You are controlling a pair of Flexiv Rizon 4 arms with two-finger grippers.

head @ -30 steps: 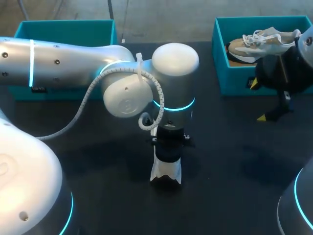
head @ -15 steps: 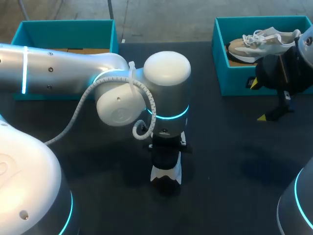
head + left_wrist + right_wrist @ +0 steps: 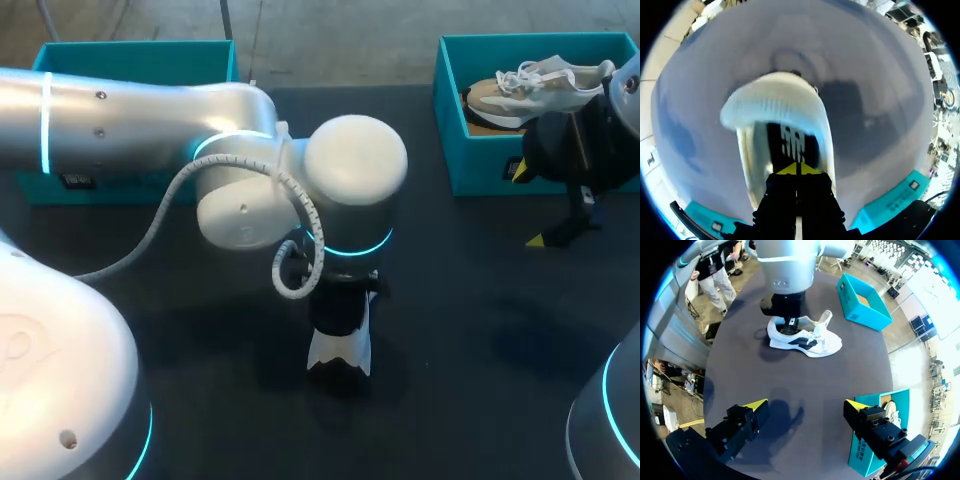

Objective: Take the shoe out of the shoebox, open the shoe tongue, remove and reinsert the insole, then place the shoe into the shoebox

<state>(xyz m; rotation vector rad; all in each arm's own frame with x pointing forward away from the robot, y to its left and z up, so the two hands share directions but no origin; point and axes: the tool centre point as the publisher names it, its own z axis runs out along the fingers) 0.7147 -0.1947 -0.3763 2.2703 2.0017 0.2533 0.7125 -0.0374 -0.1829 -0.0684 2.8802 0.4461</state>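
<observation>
Dark table (image 3: 470, 330) bears white shoe (image 3: 805, 342) and teal shoebox (image 3: 450, 140).

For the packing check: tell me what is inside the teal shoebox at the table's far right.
One beige and white laced shoe lies in the shoebox. My right arm covers the box's right end, so what else is there cannot be seen.

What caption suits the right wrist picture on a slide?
Open right gripper above the dark table; beyond it, the left gripper at the opening of a white shoe, a teal shoebox nearby.
</observation>
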